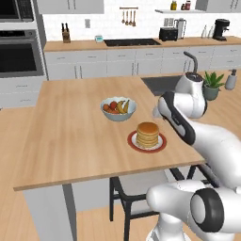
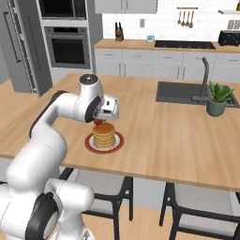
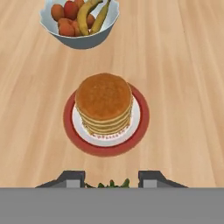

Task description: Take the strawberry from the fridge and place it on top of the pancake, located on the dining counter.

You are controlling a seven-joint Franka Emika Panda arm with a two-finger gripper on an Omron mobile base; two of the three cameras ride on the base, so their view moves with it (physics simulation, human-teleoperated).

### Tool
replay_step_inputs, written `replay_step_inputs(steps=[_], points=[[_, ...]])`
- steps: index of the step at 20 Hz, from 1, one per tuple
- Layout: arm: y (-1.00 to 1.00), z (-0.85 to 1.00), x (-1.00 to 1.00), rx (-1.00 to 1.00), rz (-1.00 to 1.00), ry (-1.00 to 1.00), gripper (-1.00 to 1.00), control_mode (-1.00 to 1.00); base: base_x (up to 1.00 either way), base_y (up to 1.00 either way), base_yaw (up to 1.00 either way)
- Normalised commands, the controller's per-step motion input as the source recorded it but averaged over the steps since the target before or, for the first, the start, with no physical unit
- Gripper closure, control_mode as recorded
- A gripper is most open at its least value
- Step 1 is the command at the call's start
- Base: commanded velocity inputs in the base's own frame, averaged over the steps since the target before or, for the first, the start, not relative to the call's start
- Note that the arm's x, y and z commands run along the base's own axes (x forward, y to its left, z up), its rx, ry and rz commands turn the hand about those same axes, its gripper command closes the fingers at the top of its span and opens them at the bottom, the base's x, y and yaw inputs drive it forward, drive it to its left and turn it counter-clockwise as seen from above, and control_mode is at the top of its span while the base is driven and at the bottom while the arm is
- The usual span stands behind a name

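- Hovering just above the near side of the pancake (image 2: 104, 135), the gripper (image 2: 98, 121) points down at the dining counter (image 1: 70, 136); its jaws stand narrowly apart, pinched on the strawberry (image 2: 98, 121), which shows as a small red spot beneath the hand in the right base view
- in the hand view the two dark finger tips (image 3: 70, 178) rise at the bottom with a few green leaves between them; the red of the berry itself is hidden there
- the pancake is a short golden-tan stack on a small plate (image 1: 162, 143) with a red rim; it sits near the counter's front edge, on the sink side of the middle; its top is bare
- a pale blue-grey fruit bowl (image 1: 118, 108) holding bananas and red fruit stands farther in from that edge, near the stack but apart from it
- a dark sink (image 2: 180, 92) with a tall tap is set into the counter's far right part, and a potted plant (image 2: 218, 99) stands beside it
- the grey fridge (image 2: 21, 47) stands closed at the far left of the room, well apart from the counter; dark stools (image 2: 105, 194) are tucked under the front edge
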Motion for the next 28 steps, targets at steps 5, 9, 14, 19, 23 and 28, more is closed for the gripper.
replay_step_inputs(steps=[5,9,14,19,23,28], points=[[0.21,-0.5,1.0,-0.03,0.01,0.01,1.0,-1.0,0.0,0.0,0.0],[0.25,-0.53,0.85,-0.12,0.0,0.01,1.0,-1.0,0.0,0.0,0.0],[0.07,-0.31,0.06,-0.05,0.0,0.02,1.0,-1.0,0.0,0.0,0.0],[0.03,-0.34,0.05,-0.01,0.06,0.02,1.0,-1.0,0.0,0.0,0.0],[0.0,-0.19,0.18,0.0,0.07,0.0,1.0,-1.0,0.0,0.0,0.0],[0.0,-0.18,0.14,0.0,0.06,0.0,1.0,-1.0,0.0,0.0,0.0]])
